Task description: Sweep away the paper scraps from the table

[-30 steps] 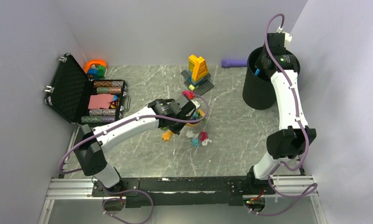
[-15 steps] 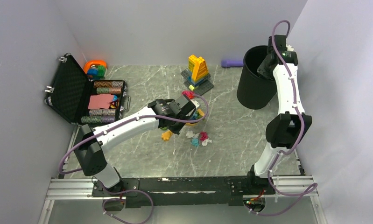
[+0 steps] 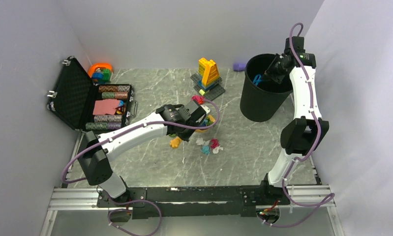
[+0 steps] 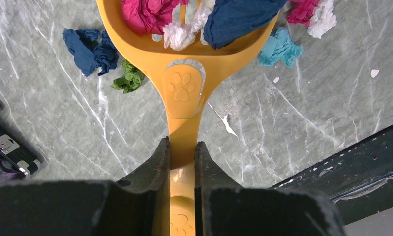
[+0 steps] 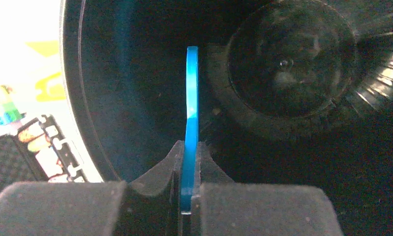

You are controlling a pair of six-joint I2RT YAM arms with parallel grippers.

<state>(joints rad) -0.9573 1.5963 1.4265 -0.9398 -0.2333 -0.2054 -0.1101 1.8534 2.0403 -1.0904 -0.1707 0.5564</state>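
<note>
Partway: left gripper [image 4: 182, 145] clamps a scoop [image 4: 184, 93] holding some scraps [image 4: 147, 12], others litter the tabletop [image 4: 307, 128]; right gripper [image 5: 189, 145] pinches a blue strip [image 5: 192, 88] in the bin [image 5: 125, 73].

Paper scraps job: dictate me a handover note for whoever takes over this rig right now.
Left gripper: shut on the handle of the orange scoop; pink, white and dark blue paper scraps lie in it.
Right gripper: shut on a thin blue piece inside the black bin.
Done: some scraps scooped.
Left: blue, green, teal and pink ones loose on the table; none visible in the bin.
</note>
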